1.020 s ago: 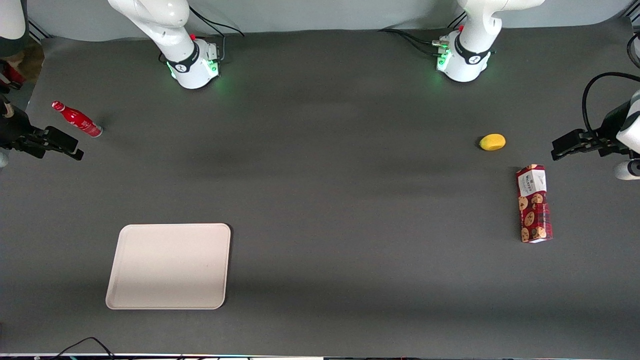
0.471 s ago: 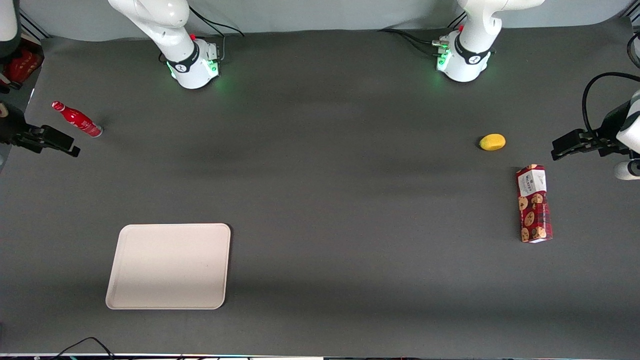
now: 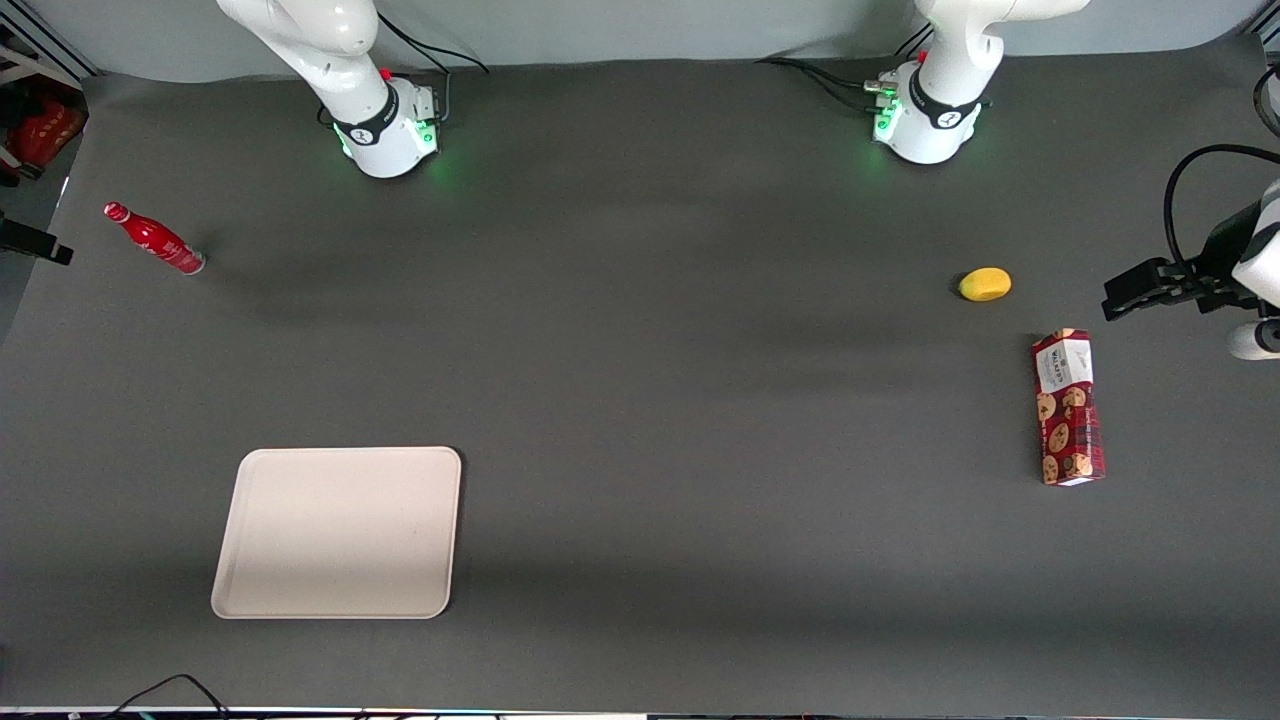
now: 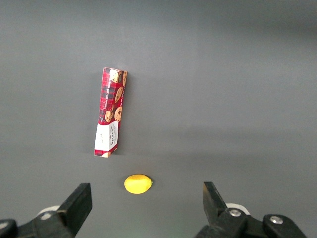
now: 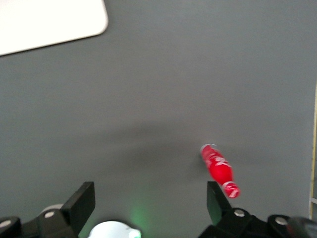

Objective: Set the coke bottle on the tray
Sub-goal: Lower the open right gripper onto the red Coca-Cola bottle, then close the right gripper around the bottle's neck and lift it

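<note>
The gripper (image 5: 148, 201) is spread wide with nothing between its fingers (image 5: 81, 201), held above the table (image 3: 640, 380) at the working arm's end. In the front view only a dark tip of it (image 3: 40, 245) shows at the picture's edge, level with the coke bottle (image 3: 154, 238) and apart from it.

The bottle (image 5: 219, 170) lies on the dark table surface, close to one fingertip in the wrist view but not between the two.

The tray (image 3: 338, 532) lies flat, nearer the front camera than the bottle and well apart from it, with nothing in it. The right wrist view catches only one rounded corner of it (image 5: 49, 22).

The left wrist view alone shows close up a cookie box (image 4: 110, 112) lying flat with a lemon (image 4: 137, 183) near its white end. In the front view the box (image 3: 1068, 407) and lemon (image 3: 985, 284) sit toward the parked arm's end.
</note>
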